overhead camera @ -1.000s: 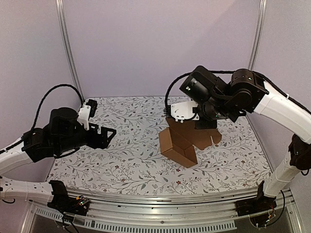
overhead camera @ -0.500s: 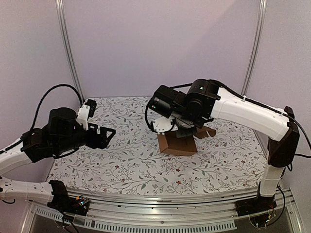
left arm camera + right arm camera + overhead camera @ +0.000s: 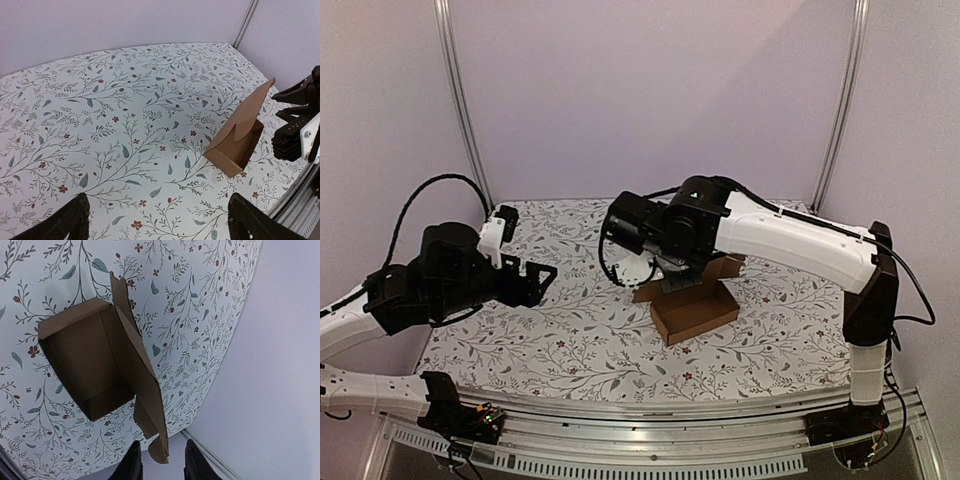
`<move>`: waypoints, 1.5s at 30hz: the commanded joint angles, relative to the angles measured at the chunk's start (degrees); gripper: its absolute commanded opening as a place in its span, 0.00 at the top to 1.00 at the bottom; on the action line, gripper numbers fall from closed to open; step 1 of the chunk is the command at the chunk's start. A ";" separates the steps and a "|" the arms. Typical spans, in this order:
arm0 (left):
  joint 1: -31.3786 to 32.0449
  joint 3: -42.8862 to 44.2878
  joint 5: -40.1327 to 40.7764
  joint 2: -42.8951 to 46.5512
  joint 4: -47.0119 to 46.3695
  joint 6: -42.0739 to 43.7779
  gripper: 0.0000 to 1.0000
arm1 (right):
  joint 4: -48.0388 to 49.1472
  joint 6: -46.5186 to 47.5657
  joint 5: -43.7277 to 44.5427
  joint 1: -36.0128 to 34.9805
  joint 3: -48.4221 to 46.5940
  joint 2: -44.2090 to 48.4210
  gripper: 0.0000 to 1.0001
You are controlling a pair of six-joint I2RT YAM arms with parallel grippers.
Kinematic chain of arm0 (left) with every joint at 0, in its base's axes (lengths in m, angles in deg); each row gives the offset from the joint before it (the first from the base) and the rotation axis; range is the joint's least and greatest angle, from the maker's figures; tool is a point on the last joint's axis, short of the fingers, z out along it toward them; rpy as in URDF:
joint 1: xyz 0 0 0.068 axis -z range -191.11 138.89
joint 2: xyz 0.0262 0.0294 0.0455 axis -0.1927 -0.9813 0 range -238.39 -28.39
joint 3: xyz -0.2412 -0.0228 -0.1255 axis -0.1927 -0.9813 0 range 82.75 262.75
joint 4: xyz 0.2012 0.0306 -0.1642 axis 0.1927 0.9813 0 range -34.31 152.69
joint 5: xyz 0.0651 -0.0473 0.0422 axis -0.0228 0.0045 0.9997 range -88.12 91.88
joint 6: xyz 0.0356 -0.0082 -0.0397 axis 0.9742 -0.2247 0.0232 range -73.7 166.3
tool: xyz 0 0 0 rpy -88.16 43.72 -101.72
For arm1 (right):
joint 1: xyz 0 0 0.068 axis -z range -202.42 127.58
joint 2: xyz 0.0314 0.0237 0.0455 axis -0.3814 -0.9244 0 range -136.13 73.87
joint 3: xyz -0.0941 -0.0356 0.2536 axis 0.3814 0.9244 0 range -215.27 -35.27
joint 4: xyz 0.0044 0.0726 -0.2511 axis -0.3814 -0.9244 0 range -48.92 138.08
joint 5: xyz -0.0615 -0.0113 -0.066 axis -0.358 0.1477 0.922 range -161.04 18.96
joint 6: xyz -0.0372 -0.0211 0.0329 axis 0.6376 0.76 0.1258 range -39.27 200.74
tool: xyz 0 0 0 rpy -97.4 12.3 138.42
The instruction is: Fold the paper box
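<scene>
Right gripper (image 3: 162, 452) slightly parted, with the paper box (image 3: 85, 365) lid flap (image 3: 145, 390) between its fingers and a gap on either side.
Box body rests on the table (image 3: 200, 315) just beyond those fingertips; left gripper (image 3: 159, 205) spread wide, box well ahead to its right.

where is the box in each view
Top external: box just right of centre, low in the picture's middle band.
Left wrist: box right of middle, one flap standing up.
Right wrist: box left of centre, seen from above, open.
Shared landmark: the floral cloth it sits on.
</scene>
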 commanded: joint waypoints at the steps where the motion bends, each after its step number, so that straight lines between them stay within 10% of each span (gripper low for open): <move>1: -0.63 -0.71 0.25 -0.73 0.41 0.26 0.06 | -7.21 0.39 -0.94 -0.93 -1.54 -0.94 0.67; 18: -0.64 -0.71 -7.11 -7.18 -4.79 1.68 0.06 | 11.21 -2.95 -4.97 0.92 12.87 19.78 0.37; 37: -0.47 -4.71 -24.50 -30.06 -35.41 14.88 0.00 | 27.30 -29.75 -16.39 14.33 46.12 46.80 0.01; 45: -0.46 -0.30 -24.39 -39.14 -36.96 22.43 0.03 | 29.86 -33.12 -20.35 15.17 51.35 52.37 0.01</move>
